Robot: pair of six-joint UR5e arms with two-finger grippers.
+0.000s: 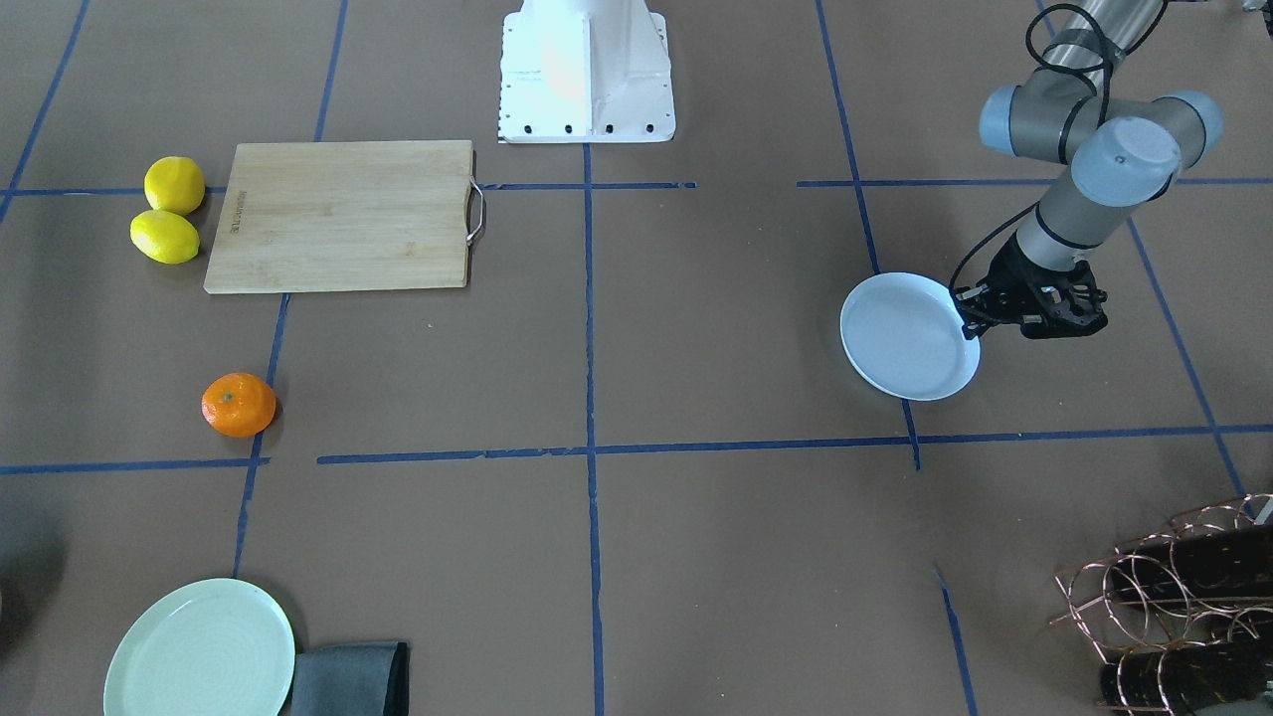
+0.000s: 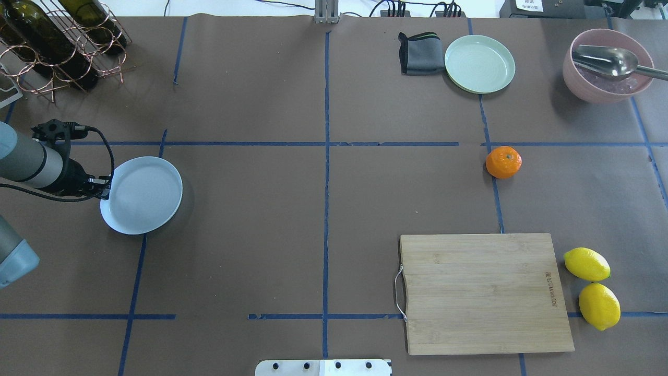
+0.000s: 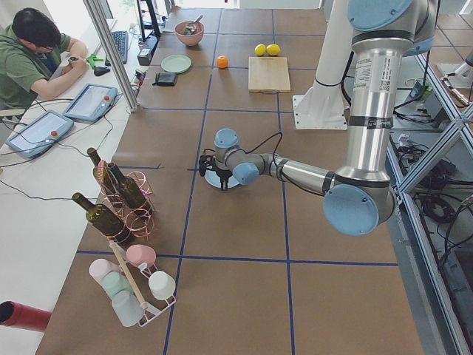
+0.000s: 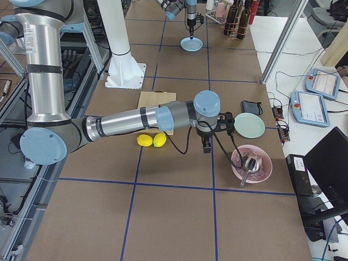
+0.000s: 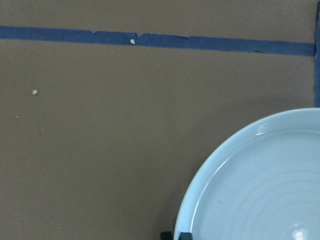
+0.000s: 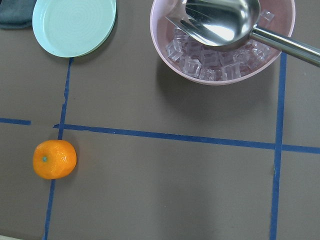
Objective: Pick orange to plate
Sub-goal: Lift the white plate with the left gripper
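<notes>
The table (image 2: 261, 209) is covered in brown paper crossed by blue tape lines (image 2: 326, 209); on the robot's right half lie a wooden cutting board (image 2: 482, 292) with two lemons (image 2: 586, 263) just beside its outer edge, the orange (image 2: 503, 162) on a tape line beyond the board, and at the far edge a pale green plate (image 2: 480, 63) right against a folded grey cloth (image 2: 420, 53), with a pink bowl (image 2: 579, 86) near them. On the left half is the bluish-white plate (image 2: 143, 196), though whether it lies flat on the paper cannot be told; a wire rack (image 2: 52, 47) of bottles stands at the far left corner; the white arm base (image 1: 587, 70) sits at the near middle edge.
</notes>
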